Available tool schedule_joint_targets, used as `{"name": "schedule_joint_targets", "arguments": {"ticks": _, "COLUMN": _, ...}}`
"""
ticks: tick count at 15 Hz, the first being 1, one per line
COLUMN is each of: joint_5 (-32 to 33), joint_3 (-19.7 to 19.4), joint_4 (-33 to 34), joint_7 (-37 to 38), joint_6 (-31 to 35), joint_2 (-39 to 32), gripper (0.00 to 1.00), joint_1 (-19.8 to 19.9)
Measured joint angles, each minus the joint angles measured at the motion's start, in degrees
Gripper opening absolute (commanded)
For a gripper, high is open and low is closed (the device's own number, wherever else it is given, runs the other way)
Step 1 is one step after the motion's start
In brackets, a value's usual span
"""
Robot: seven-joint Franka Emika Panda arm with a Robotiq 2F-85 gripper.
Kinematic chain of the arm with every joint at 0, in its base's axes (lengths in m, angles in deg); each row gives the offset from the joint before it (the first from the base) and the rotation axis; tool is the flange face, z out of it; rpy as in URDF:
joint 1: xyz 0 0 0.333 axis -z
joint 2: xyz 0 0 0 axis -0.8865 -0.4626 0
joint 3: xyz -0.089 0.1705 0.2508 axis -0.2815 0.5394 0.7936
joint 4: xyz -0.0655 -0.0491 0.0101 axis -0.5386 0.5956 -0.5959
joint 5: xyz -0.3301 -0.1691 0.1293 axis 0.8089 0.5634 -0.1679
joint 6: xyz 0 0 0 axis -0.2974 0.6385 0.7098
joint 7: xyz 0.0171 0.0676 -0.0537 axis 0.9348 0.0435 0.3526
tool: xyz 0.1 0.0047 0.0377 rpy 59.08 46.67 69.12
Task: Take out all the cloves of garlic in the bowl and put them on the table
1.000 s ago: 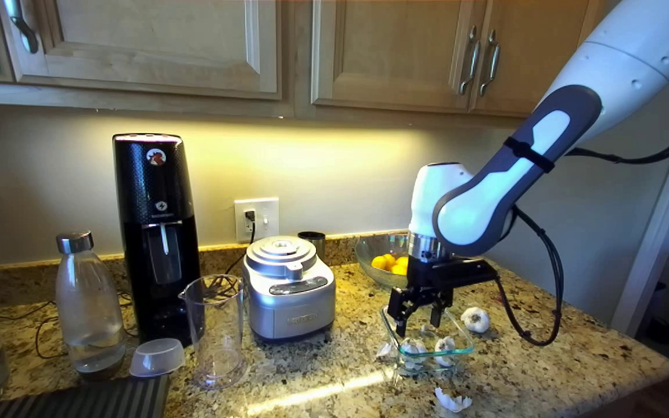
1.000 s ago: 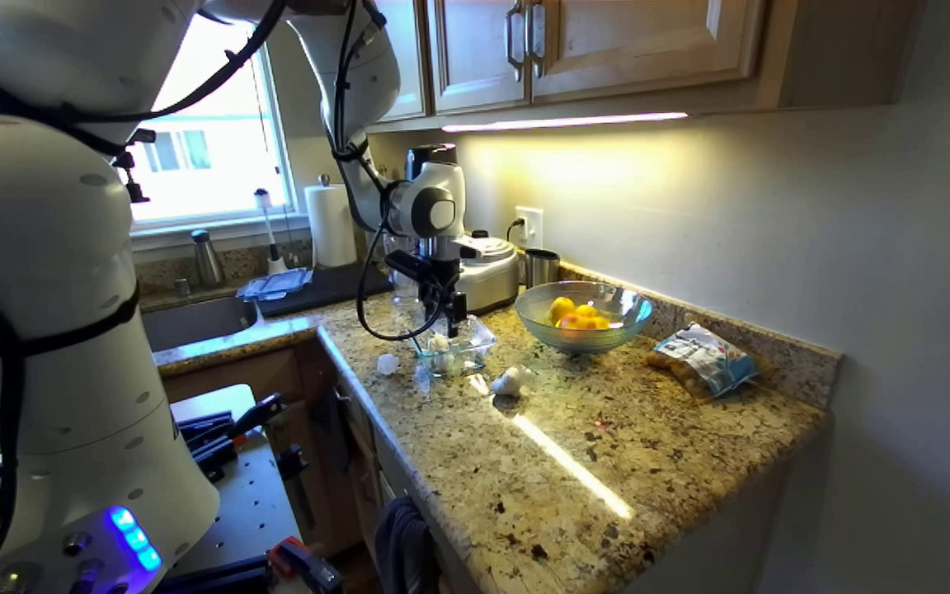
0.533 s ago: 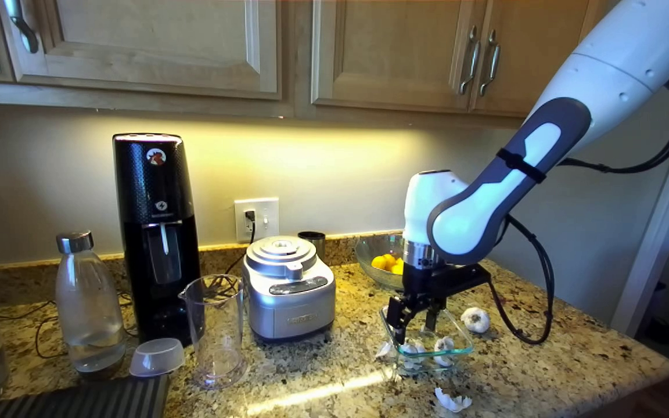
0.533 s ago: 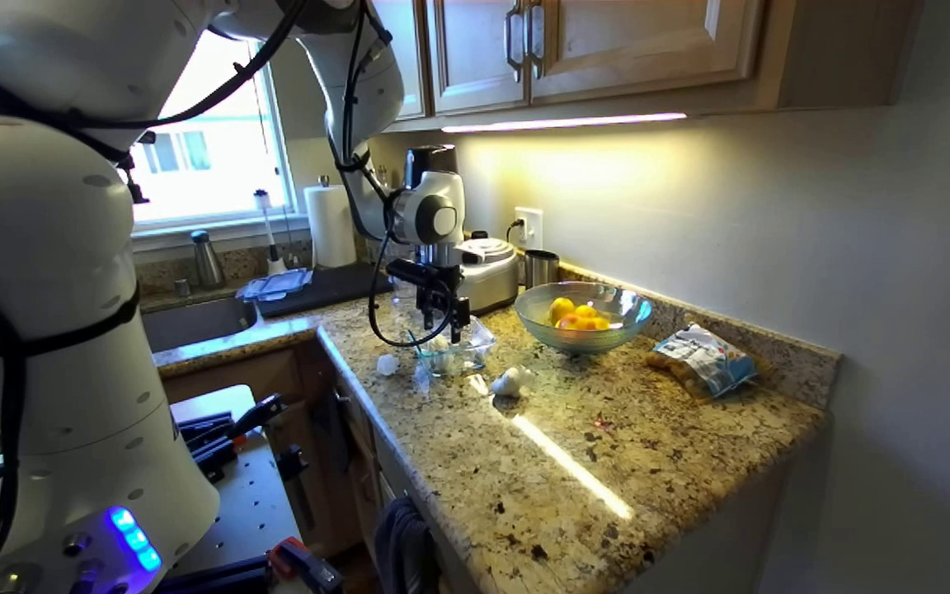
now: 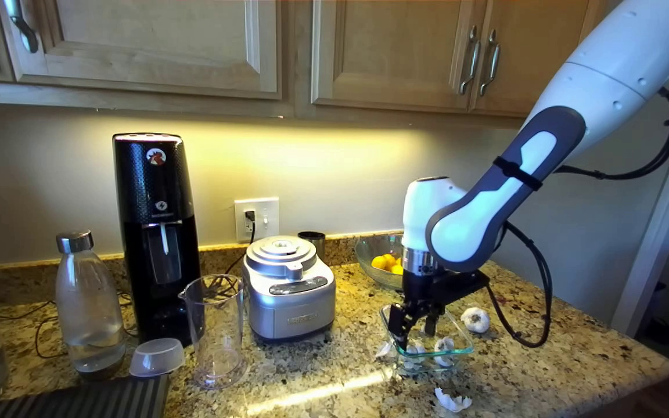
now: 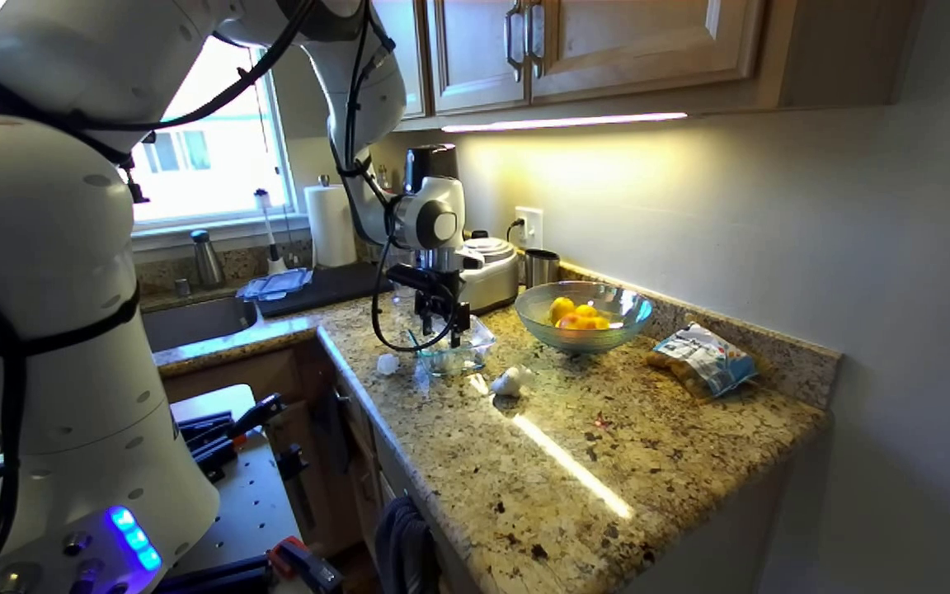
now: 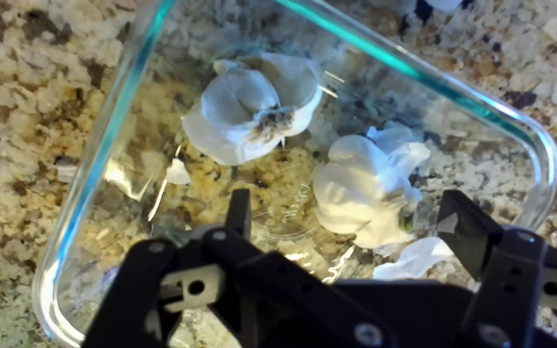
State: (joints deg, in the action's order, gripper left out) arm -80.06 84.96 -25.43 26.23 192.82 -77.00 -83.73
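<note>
The shallow glass bowl (image 7: 404, 67) sits on the granite countertop (image 6: 673, 462), near the long edge above the drawers. In the wrist view, one garlic bulb (image 7: 254, 106) lies inside toward the upper end of the bowl, and another garlic bulb (image 7: 365, 188) lies nearer its right-hand corner, with loose skin (image 7: 411, 258) beside it. The gripper (image 7: 346, 208) points down over the bowl, its fingers spread wide; the second bulb shows between them with a gap on each side, though how deep the tips reach is hard to tell. A third garlic bulb (image 5: 475, 320) rests on the countertop just outside the bowl, and a papery peel (image 5: 452, 400) lies close to the drawer edge. Toward the wall-side edge stand a silver appliance (image 5: 288, 290) and a fruit bowl (image 6: 582, 340), with a snack bag (image 6: 714, 367) nearer the far corner.
</note>
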Motion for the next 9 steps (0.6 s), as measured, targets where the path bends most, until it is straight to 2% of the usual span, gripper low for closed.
{"name": "schedule_joint_targets", "arguments": {"ticks": 3, "joint_5": 0.00, "joint_3": -0.05, "joint_4": 0.87, "joint_7": -0.44, "joint_6": 0.00, "joint_2": -1.25, "gripper": 0.82, "joint_1": 0.00}}
{"name": "schedule_joint_targets", "arguments": {"ticks": 5, "joint_5": 0.00, "joint_3": -0.07, "joint_4": 1.68, "joint_7": -0.50, "joint_6": 0.00, "joint_2": -2.48, "gripper": 0.81, "joint_1": -0.01}}
{"name": "schedule_joint_targets", "arguments": {"ticks": 7, "joint_5": 0.00, "joint_3": -0.08, "joint_4": 2.53, "joint_7": -0.67, "joint_6": 0.00, "joint_2": -2.84, "gripper": 0.76, "joint_1": -0.02}}
{"name": "schedule_joint_targets", "arguments": {"ticks": 8, "joint_5": 0.00, "joint_3": -0.10, "joint_4": 2.78, "joint_7": -0.70, "joint_6": 0.00, "joint_2": -2.95, "gripper": 0.67, "joint_1": -0.02}}
{"name": "schedule_joint_targets", "arguments": {"ticks": 9, "joint_5": 0.00, "joint_3": -0.10, "joint_4": 2.95, "joint_7": -0.70, "joint_6": 0.01, "joint_2": -3.03, "gripper": 0.50, "joint_1": -0.03}}
